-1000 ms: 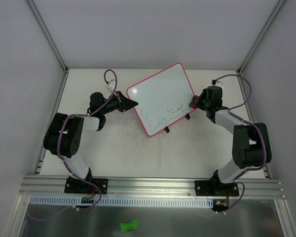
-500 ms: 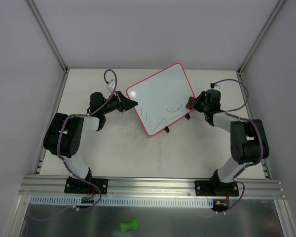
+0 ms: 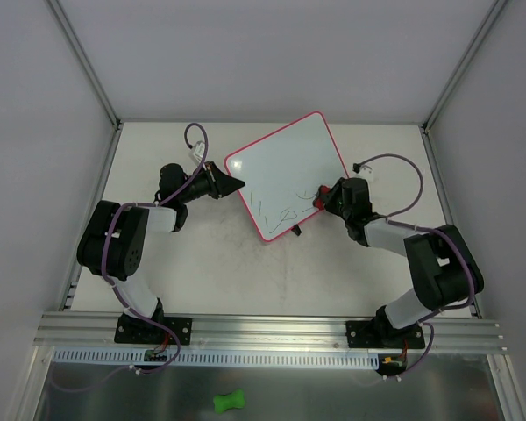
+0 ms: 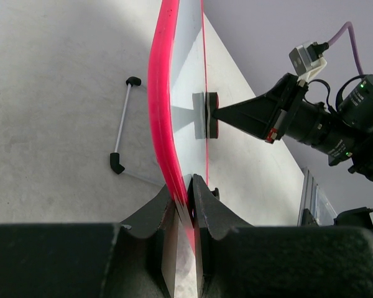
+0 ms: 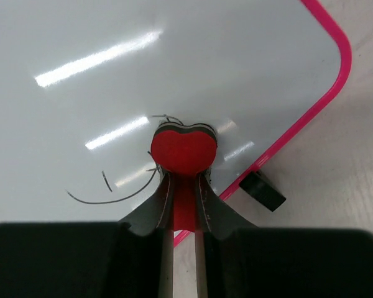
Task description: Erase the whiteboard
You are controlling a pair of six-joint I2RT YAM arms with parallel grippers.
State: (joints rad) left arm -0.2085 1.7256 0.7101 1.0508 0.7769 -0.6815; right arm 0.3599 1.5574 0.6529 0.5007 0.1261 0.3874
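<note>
The whiteboard (image 3: pixel 285 167) lies tilted on the table, white with a pink frame. Dark scribbles (image 3: pixel 276 213) remain near its lower edge. My left gripper (image 3: pixel 239 185) is shut on the board's left frame edge; in the left wrist view the pink frame (image 4: pixel 160 112) runs between the fingertips (image 4: pixel 188 186). My right gripper (image 3: pixel 320 200) is shut on a red eraser (image 5: pixel 183 151), which presses on the whiteboard (image 5: pixel 112 74) at the right end of a thin scribble (image 5: pixel 112 197). The eraser (image 4: pixel 206 115) also shows against the board in the left wrist view.
A black clip (image 5: pixel 262 190) sticks out from the board's near edge beside the right fingers. A grey rod with black ends (image 4: pixel 121 133) lies under the board. A green bone-shaped object (image 3: pixel 230 402) lies below the aluminium rail (image 3: pixel 272 329). Enclosure walls surround the table.
My right gripper has slid the eraser leftward from the board's right edge onto the scribbles, and the rightmost marks have gone. The left gripper and board have stayed still.
</note>
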